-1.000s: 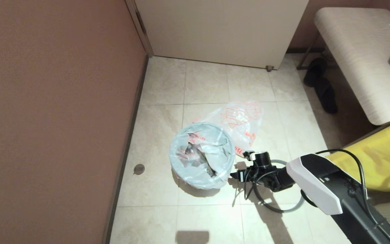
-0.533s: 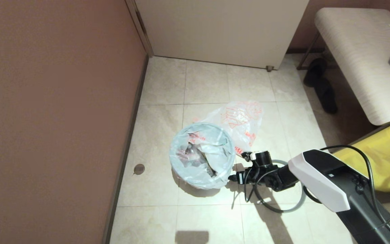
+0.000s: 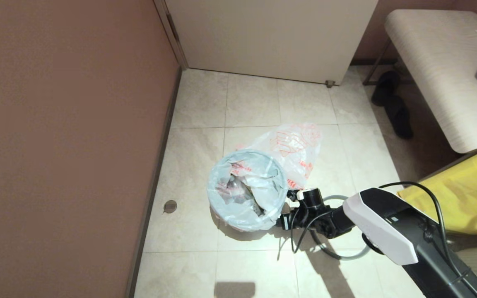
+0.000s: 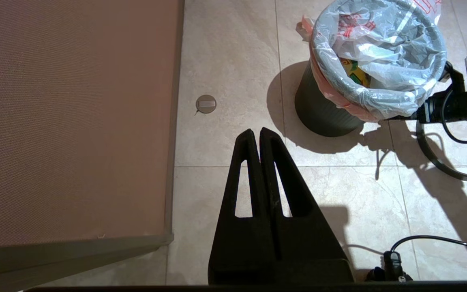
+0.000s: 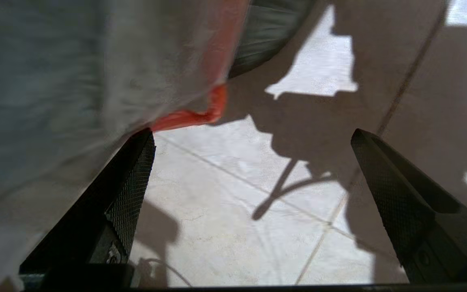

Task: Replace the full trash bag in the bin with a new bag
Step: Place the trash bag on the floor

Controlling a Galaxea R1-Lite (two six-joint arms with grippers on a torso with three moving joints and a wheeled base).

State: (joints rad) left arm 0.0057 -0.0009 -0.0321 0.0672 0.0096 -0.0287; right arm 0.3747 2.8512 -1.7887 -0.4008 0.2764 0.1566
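On the tiled floor stands the small round black plastic bin (image 4: pixel 318 117), upright, mouth up, lined with the bulging translucent white full trash bag (image 3: pixel 246 188). Behind lies the orange-printed new bag (image 3: pixel 292 149). Right gripper (image 5: pixel 253 178) spread at the bin's side; left gripper (image 4: pixel 260 136) pressed together.

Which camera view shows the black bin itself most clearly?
The left wrist view: the bin shows its dark side wall below the bag folded over its rim. In the head view the bin is almost hidden under that bag. The right wrist view catches only a dark curved edge.
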